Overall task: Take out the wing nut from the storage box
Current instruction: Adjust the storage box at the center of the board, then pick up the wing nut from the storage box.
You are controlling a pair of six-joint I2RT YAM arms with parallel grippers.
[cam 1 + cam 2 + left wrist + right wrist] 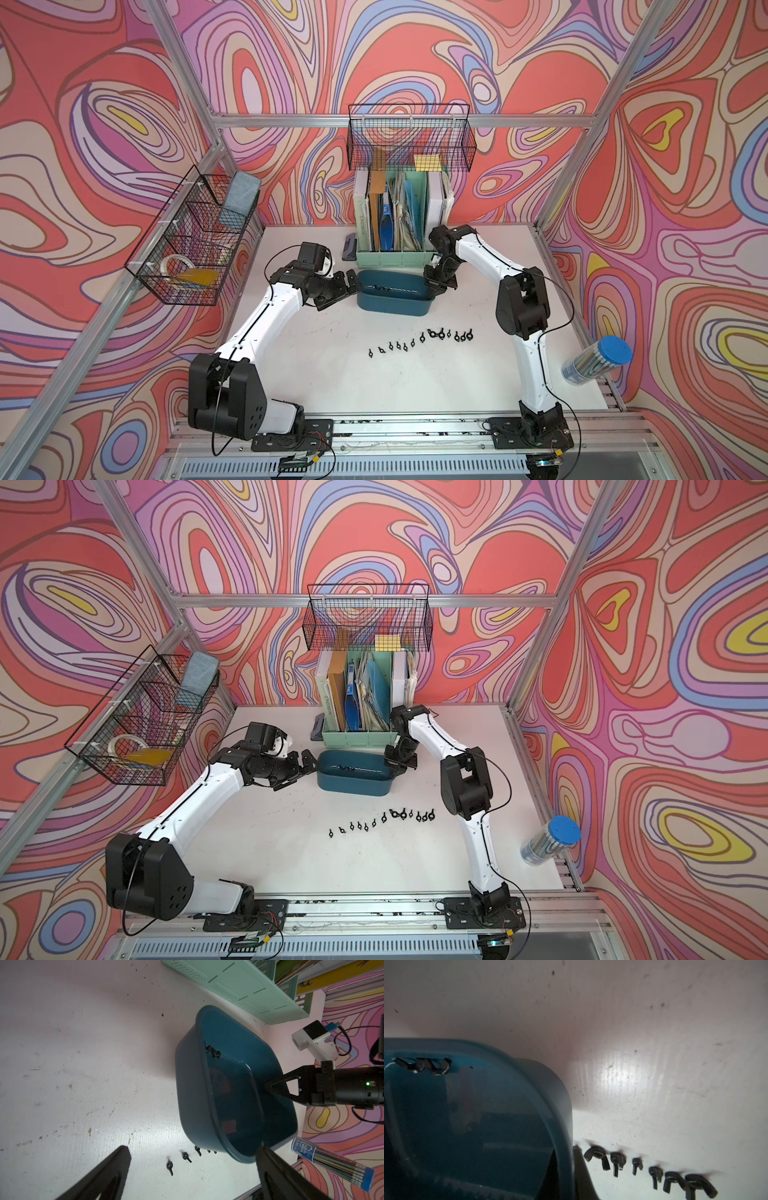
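Storage box [395,305] [353,785]: shallow dark teal plastic tub, rounded corners, smooth rim, open top, glossy inside. Sits on white tabletop [316,374], mid-width, toward rear.

Wing nuts [376,286] [212,1051]: small, black, few clustered together inside box, against far inner wall, toward its left end; exact count unclear.

Row of wing nuts [435,333] [402,813]: about a dozen, out on tabletop in front of box, apart from it, in loose curved line; right-hand ones bunched closer.

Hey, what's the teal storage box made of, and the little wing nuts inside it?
The storage box looks like moulded plastic, smooth and glossy: its inside shows reddish reflections. The wing nuts are probably metal with a dark finish: their edges glint brightly.
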